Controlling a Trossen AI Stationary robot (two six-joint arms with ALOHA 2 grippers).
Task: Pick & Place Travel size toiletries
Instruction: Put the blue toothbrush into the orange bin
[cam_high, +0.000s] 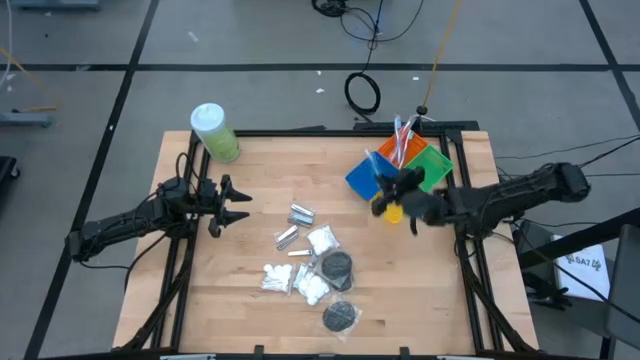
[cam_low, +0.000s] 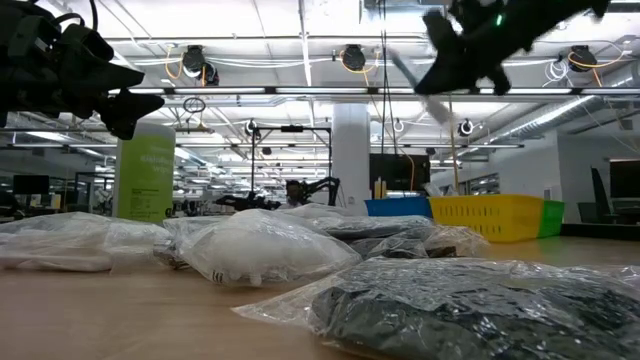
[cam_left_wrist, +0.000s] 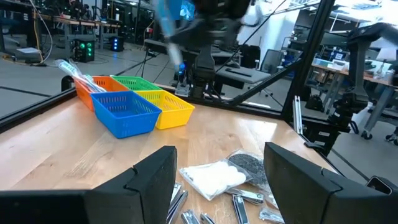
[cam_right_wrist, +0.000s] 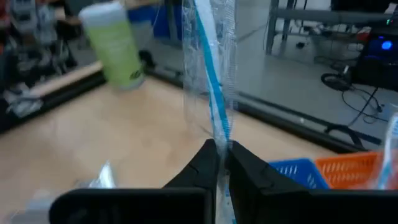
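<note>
My right gripper (cam_high: 388, 188) hangs above the coloured baskets (cam_high: 400, 165) at the far right, shut on a blue-white toothbrush (cam_right_wrist: 211, 74) in a clear wrapper. More toothbrushes (cam_high: 403, 140) stick out of the orange basket. In the middle of the table lie silver nail clippers, bags of white cotton balls (cam_high: 322, 240) and bagged black discs (cam_high: 336, 266). My left gripper (cam_high: 235, 205) waits open at the left, level, with nothing between its fingers (cam_left_wrist: 152, 180). My right gripper pinches the wrapped toothbrush between its two fingers, near one end (cam_right_wrist: 220, 138). The rest of the brush sticks out past the fingertips, roughly along the line of the fingers. It is lifted clear, high above the table and the baskets.
A big green bottle with a white cap (cam_high: 214, 132) stands at the far left corner. The blue (cam_left_wrist: 127, 112), orange (cam_left_wrist: 99, 87), green (cam_left_wrist: 134, 82) and yellow (cam_left_wrist: 169, 107) baskets sit together at the far right. Bare wood lies between the baskets and the pile.
</note>
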